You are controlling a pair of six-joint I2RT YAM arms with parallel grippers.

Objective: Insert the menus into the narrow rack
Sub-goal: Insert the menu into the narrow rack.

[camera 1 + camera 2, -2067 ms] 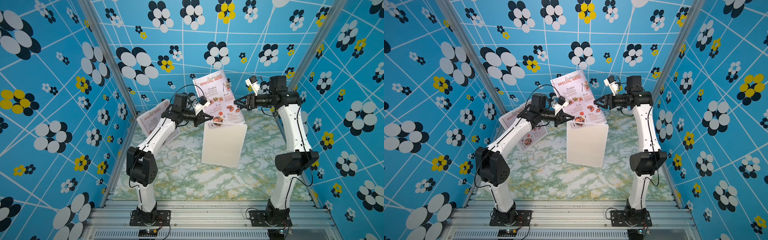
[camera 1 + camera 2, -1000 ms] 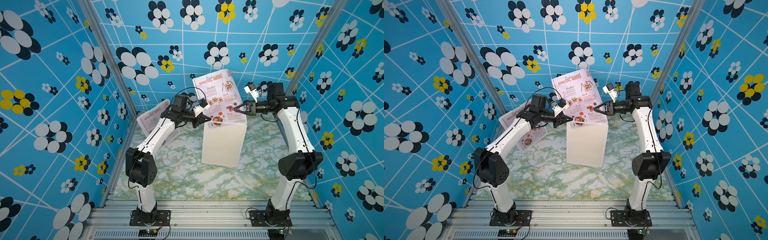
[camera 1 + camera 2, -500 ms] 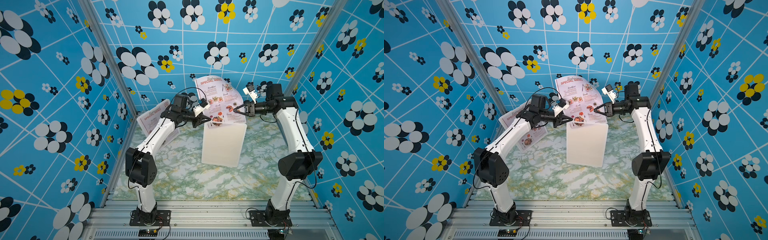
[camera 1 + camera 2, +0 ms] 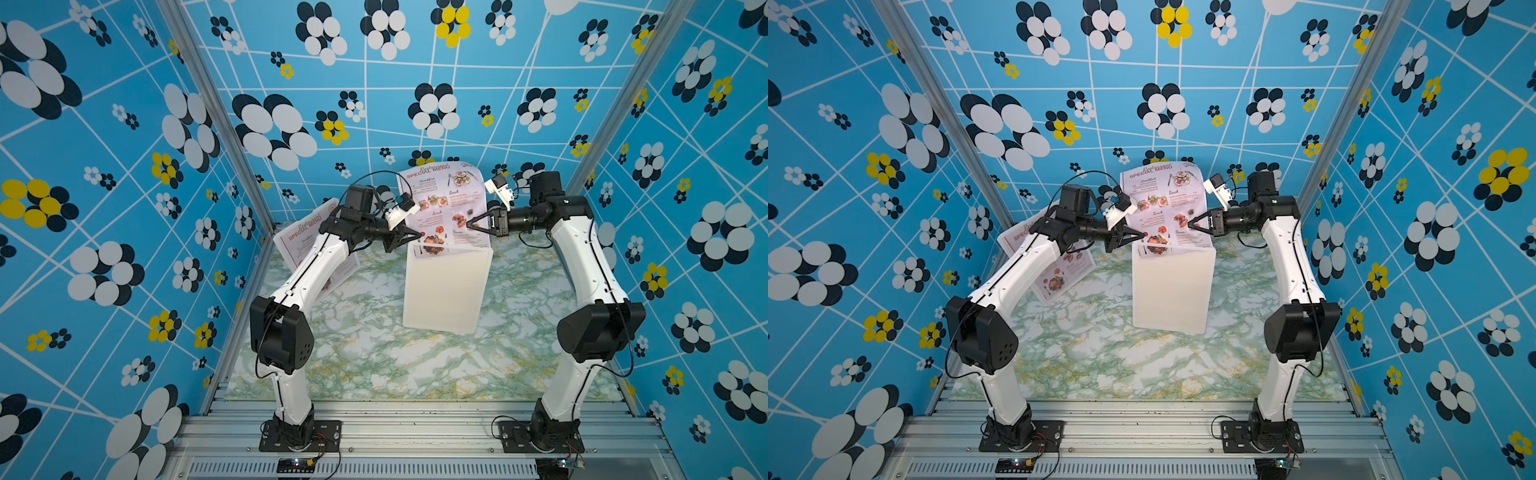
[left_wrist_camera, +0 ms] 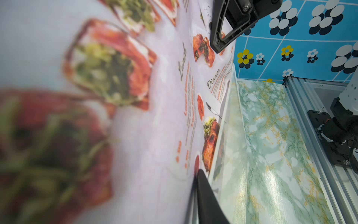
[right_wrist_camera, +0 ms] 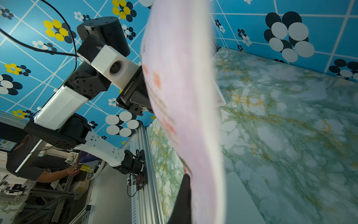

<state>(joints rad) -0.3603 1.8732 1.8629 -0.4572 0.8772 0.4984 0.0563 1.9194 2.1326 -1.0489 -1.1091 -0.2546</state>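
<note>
menus [image 4: 445, 199]: we count 2, second menu [image 4: 302, 239]
rack [image 4: 444, 291]: we count 1
arms: we count 2
claws: 2, left claw [image 4: 409, 237], right claw [image 4: 471, 224]
table [image 4: 374, 357]: 1

menu [image 4: 444, 198] headed "SPECIAL MENU", "Lunch", "Dinner"

Both top views are bright, evenly lit and sharp, with only faint soft shadows on the worktop [image 4: 374, 353]; the wide lens bends the wall [image 4: 124, 208] lines toward the edges. In the left wrist view the menu [image 5: 77, 116] is badly blurred toward 9 o'clock, and glare streaks the worktop at 5 o'clock. In the right wrist view the menu smears out of focus at centre; 8 o'clock is dim.
</note>
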